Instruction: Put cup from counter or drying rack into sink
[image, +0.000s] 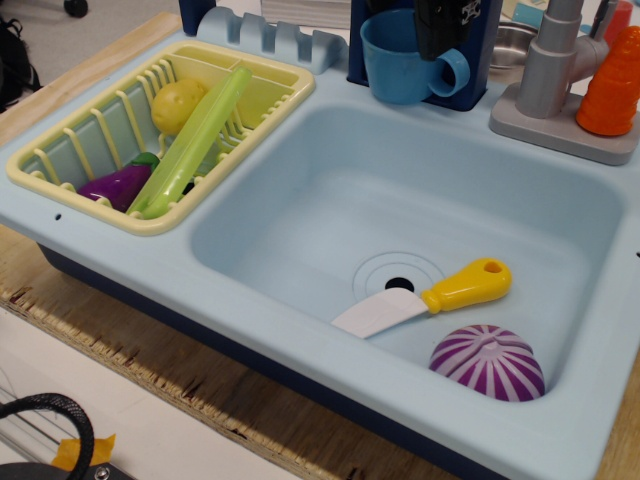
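Note:
The blue cup (395, 70) with a loop handle stands upright on the pale blue counter (150, 250), behind the back edge of the sink (330, 190). My gripper (438, 38) is a dark shape coming down from the top edge over the cup's right rim, next to the handle. Only its lower part shows, so I cannot tell how its jaws stand. The yellow drying rack (60, 180) sits at the left and holds no cup.
The sink holds a yellow-handled toy knife (420, 300) and a purple striped half onion (488, 362). The rack holds a potato (178, 105), an eggplant (120, 185) and a long green vegetable (195, 140). A grey faucet (550, 70) and an orange cone (612, 85) stand at the right.

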